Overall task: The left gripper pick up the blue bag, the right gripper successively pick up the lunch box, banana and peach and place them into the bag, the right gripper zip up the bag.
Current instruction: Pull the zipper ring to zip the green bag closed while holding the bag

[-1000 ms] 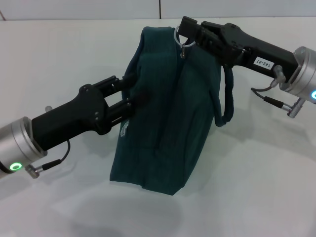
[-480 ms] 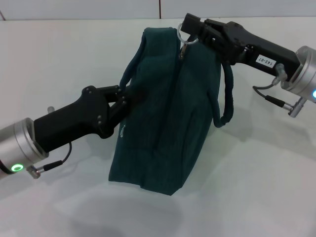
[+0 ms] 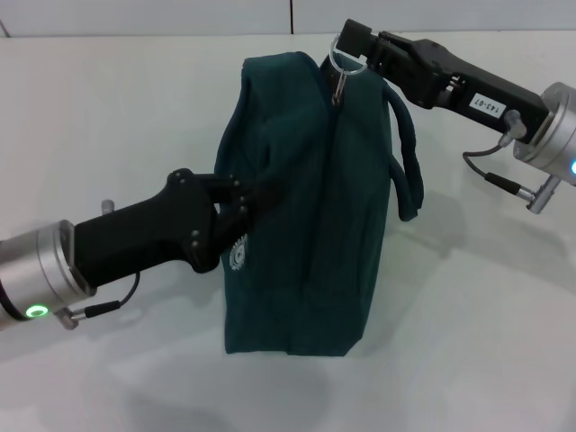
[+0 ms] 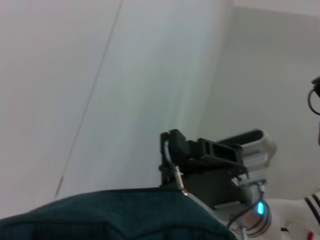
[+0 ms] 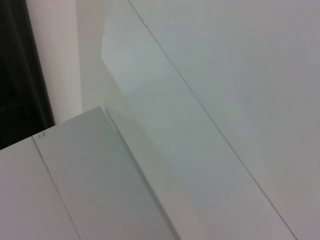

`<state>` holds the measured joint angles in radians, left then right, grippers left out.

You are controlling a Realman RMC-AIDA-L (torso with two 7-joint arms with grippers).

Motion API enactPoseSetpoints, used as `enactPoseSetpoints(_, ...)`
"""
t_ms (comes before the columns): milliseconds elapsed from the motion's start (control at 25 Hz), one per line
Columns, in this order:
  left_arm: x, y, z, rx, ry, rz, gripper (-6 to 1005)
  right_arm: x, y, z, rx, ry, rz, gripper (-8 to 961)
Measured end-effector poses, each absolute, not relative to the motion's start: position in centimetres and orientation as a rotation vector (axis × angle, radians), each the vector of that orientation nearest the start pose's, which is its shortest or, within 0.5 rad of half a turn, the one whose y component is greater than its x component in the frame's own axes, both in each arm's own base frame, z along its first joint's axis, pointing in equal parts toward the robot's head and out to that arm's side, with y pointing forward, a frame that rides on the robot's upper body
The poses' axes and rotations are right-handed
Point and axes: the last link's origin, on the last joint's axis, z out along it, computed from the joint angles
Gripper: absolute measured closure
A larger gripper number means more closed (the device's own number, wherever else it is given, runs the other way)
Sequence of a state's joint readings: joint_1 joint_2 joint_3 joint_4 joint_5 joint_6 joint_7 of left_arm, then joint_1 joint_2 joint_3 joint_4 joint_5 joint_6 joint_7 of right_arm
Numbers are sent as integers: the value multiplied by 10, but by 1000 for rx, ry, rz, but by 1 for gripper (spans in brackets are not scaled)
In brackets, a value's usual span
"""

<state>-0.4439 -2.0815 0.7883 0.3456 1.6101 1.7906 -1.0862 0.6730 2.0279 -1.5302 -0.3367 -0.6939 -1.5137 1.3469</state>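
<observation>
Teal-blue fabric lunch bag (image 3: pixel 310 207) stands upright on the white table (image 3: pixel 486 360), zipper seam running down its near face and a round white logo low on its left side. Reaching from the left, the black two-fingered left claw (image 3: pixel 245 200) is clamped on the bag's left-side handle (part of the fingers is lost against the dark cloth). From the right, the black right claw (image 3: pixel 353 43) is pinched on the silver ring-pull (image 3: pixel 342 61) at the bag's top far corner. One dark soft handle (image 3: pixel 409 162) hangs loose down the bag's right side. In the left wrist view the bag's top edge (image 4: pixel 115 215) fills the foreground with the right claw (image 4: pixel 172 155) beyond it.
</observation>
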Motion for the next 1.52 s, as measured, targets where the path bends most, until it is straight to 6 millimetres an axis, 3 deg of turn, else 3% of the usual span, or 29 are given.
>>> enactPoseSetpoints(920,-241,267,-26,-2717,-481,-1322,951,156,361,-26,-2495,797,1560,906)
enactPoseSetpoints(1520,-240,245,-17,-2813,-424,-1424,952,163,369,-29,-2459,840,1488,904)
